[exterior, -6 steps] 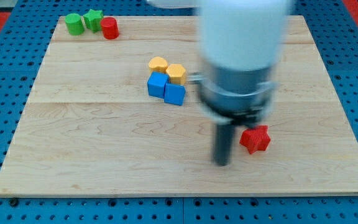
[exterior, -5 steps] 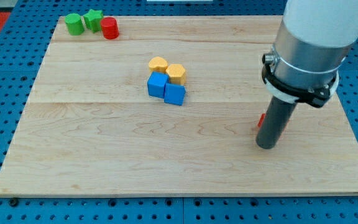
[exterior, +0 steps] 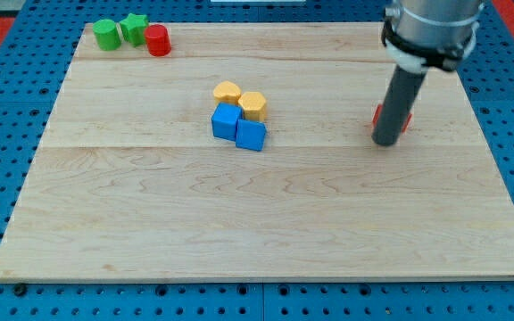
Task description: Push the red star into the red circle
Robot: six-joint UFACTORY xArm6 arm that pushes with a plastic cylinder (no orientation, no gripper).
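Observation:
The red star (exterior: pixel 406 119) lies at the view's right, mostly hidden behind my rod, with only its edges showing on either side. My tip (exterior: pixel 385 141) rests on the board at the star's lower left, touching or nearly touching it. The red circle (exterior: pixel 157 41) stands far off at the view's top left corner of the board.
A green circle (exterior: pixel 107 35) and a green star (exterior: pixel 134 28) sit just left of the red circle. Two yellow blocks (exterior: pixel 227 92) (exterior: pixel 253 105) and two blue cubes (exterior: pixel 226 121) (exterior: pixel 251 135) cluster at the board's middle. The wooden board (exterior: pixel 257 232) lies on a blue pegboard.
My tip swung from the star's left to its near side, then moved toward the view's top. The red star has shifted up the board with it.

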